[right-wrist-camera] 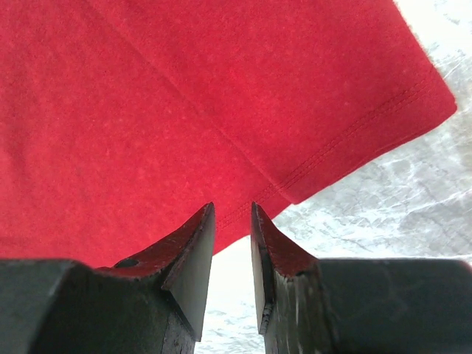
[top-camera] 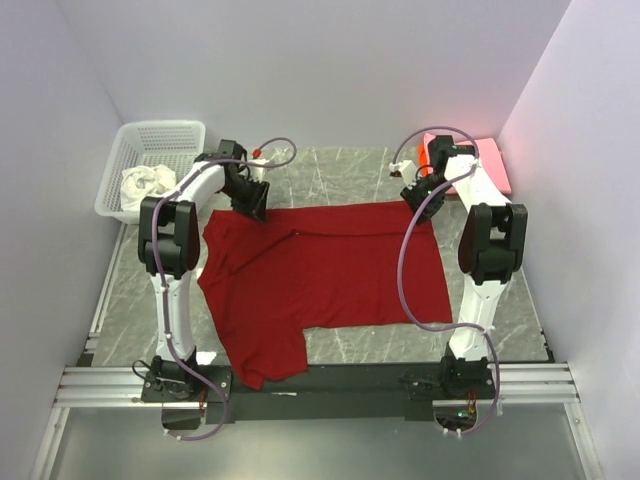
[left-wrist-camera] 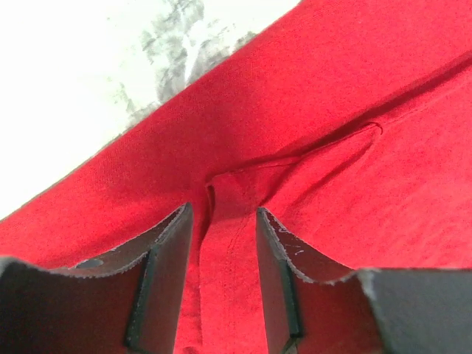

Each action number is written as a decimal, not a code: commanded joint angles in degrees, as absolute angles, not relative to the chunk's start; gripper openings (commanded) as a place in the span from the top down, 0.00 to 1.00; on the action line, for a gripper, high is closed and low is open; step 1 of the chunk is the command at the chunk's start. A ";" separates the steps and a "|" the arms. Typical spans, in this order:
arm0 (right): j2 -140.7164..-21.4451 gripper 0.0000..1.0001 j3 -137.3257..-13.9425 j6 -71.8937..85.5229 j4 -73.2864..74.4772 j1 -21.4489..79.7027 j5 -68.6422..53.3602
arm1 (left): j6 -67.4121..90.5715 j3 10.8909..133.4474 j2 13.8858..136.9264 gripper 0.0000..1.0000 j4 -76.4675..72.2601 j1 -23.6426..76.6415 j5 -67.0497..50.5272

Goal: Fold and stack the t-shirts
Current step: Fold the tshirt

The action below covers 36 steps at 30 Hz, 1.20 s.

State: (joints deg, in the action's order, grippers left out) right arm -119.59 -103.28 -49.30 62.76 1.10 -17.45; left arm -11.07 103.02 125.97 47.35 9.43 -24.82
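A deep red t-shirt (top-camera: 330, 270) lies spread on the grey marble table (top-camera: 330, 165), one sleeve trailing toward the near edge. My left gripper (top-camera: 252, 205) is at its far left corner. In the left wrist view its jaws (left-wrist-camera: 221, 210) stand apart over the red cloth (left-wrist-camera: 332, 96), and a raised fold with a seam runs between the fingers. My right gripper (top-camera: 420, 205) is at the far right corner, open (right-wrist-camera: 232, 206), tips just at the hem of the shirt (right-wrist-camera: 147, 96), bare table showing in the gap. A white t-shirt (top-camera: 145, 183) lies crumpled in the basket. Pink (top-camera: 490, 160) and orange (top-camera: 428, 158) t-shirts lie at the back right.
The white lattice basket (top-camera: 160, 128) stands at the back left corner. White walls close in the table on the left, back and right. A metal rail (top-camera: 320, 385) with both arm bases runs along the near edge.
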 commanded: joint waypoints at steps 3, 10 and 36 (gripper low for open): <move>-115.49 0.66 -102.30 -48.87 63.55 0.53 -18.11 | -12.48 101.78 124.89 0.61 46.23 10.98 -27.94; -114.87 0.67 -101.95 -48.87 63.28 0.35 -17.58 | -15.11 98.89 121.04 0.93 49.39 12.21 -33.74; -115.31 0.67 -101.00 -43.96 61.45 1.22 -18.38 | -13.01 80.77 99.75 0.74 48.07 17.33 -28.75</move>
